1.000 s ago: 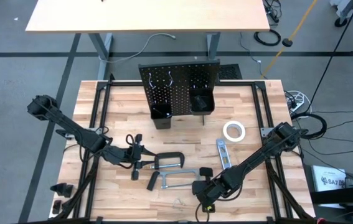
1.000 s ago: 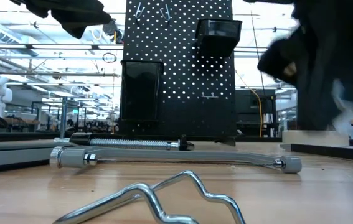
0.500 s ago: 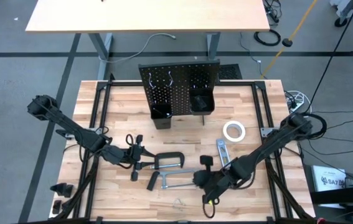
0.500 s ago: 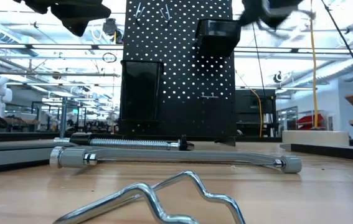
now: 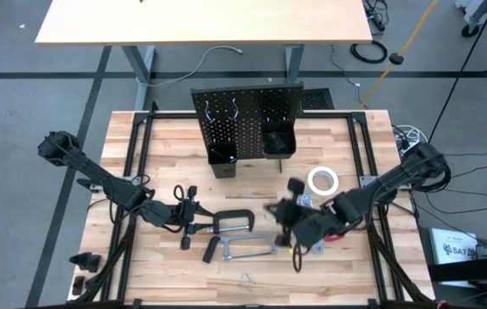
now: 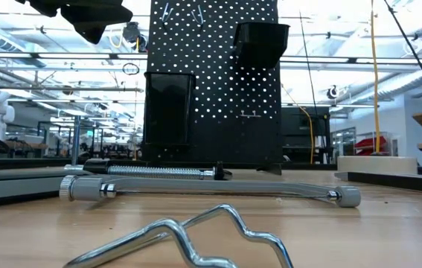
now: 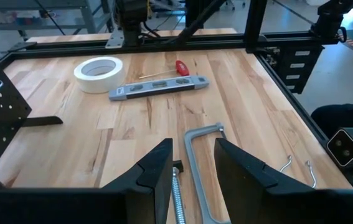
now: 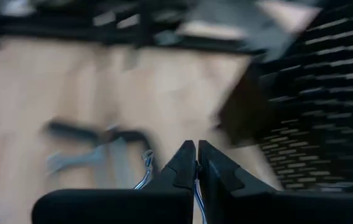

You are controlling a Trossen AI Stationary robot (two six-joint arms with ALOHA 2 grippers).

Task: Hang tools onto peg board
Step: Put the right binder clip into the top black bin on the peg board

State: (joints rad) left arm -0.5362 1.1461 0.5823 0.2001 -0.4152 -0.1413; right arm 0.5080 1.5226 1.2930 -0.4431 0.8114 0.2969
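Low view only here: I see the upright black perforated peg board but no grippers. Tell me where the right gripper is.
Observer: The right gripper hangs over the table in front of the peg board, its fingers shut on a wire hook.
Operator: Now the left one.
Observer: The left gripper is partly open, high over the black C-clamp.
Operator: Find me the white tape roll.
Observer: The white tape roll lies flat on the table, right of the peg board's foot.
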